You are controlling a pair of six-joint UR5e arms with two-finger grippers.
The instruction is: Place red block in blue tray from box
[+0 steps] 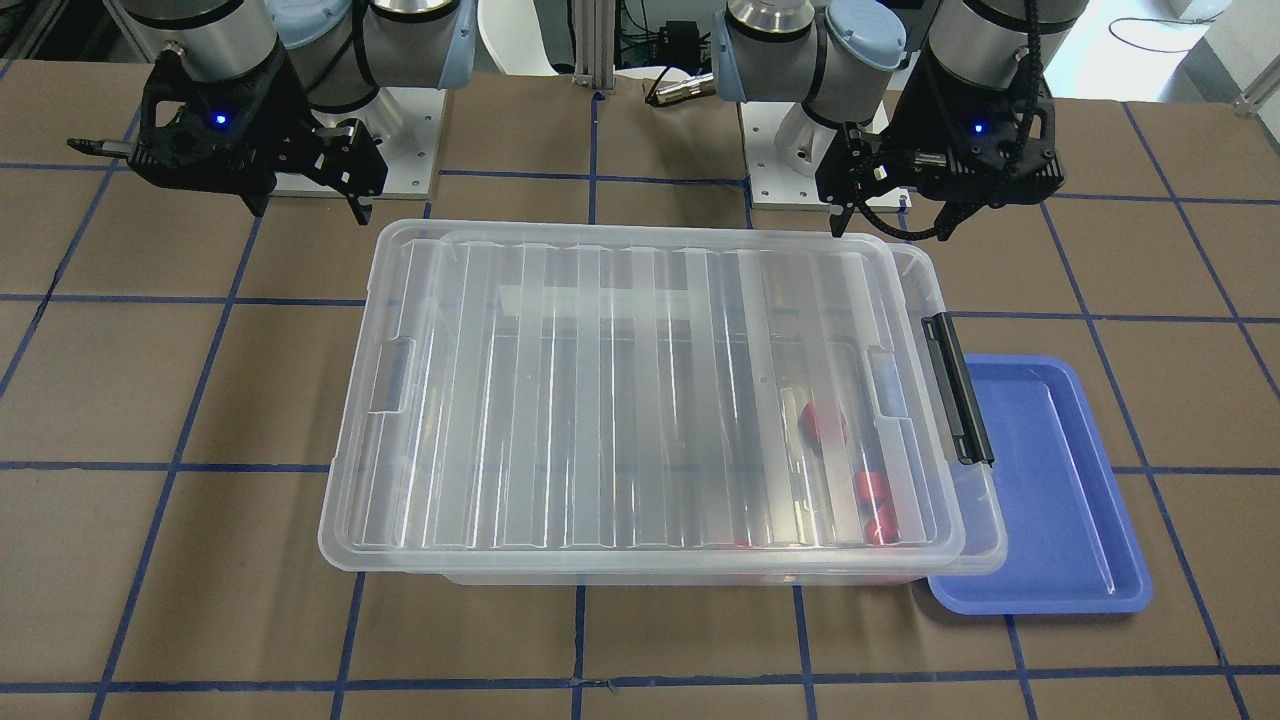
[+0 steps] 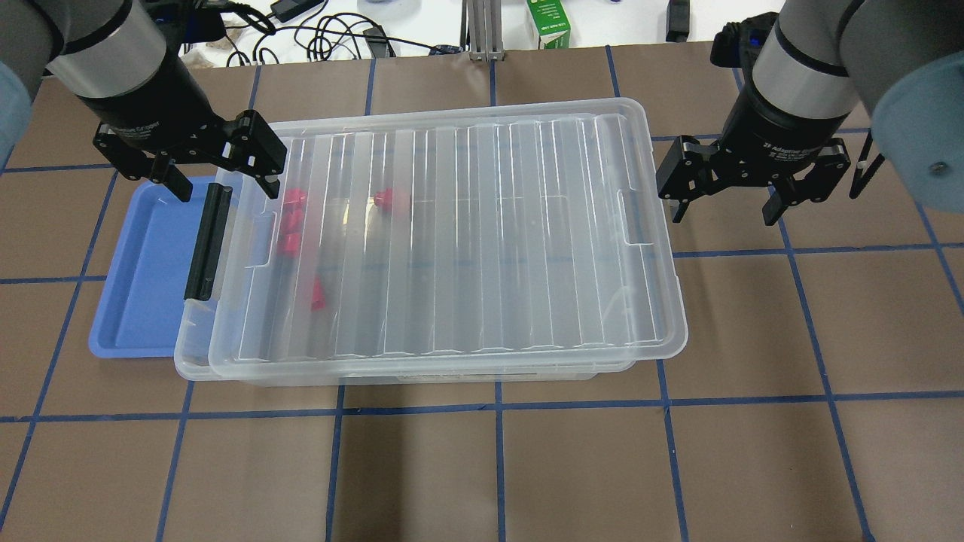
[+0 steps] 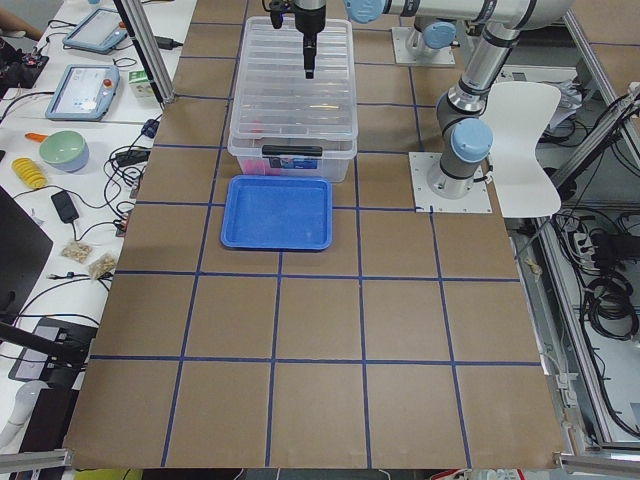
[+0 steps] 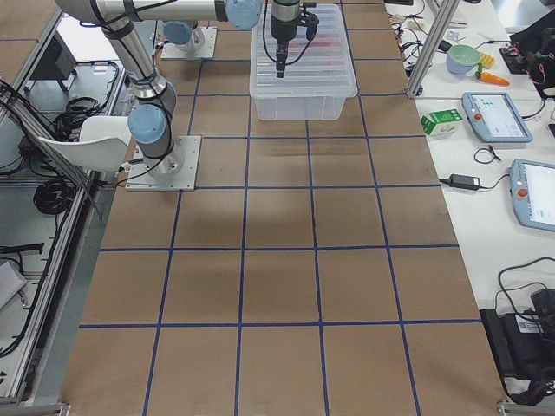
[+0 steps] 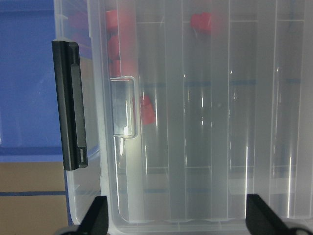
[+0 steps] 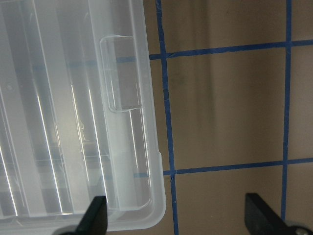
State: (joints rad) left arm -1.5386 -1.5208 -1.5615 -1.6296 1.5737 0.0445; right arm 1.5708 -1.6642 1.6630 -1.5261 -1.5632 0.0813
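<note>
The box (image 2: 452, 241) is a clear bin with its ribbed lid lying on it and a black latch bar (image 2: 205, 241) on its left end. Several red blocks (image 2: 290, 222) show through the lid near that end; they also show in the left wrist view (image 5: 145, 110). The blue tray (image 2: 143, 263) lies on the table against the latch end, partly under the box rim, with nothing in it. My left gripper (image 2: 224, 188) hangs open above the latch end. My right gripper (image 2: 721, 217) hangs open above the table just past the box's right end. Both are empty.
The brown table top (image 2: 497, 467) is marked with a blue tape grid. Cables and a green carton (image 2: 548, 22) lie beyond the far edge. The arm bases (image 1: 380, 150) stand on the robot's side behind the box.
</note>
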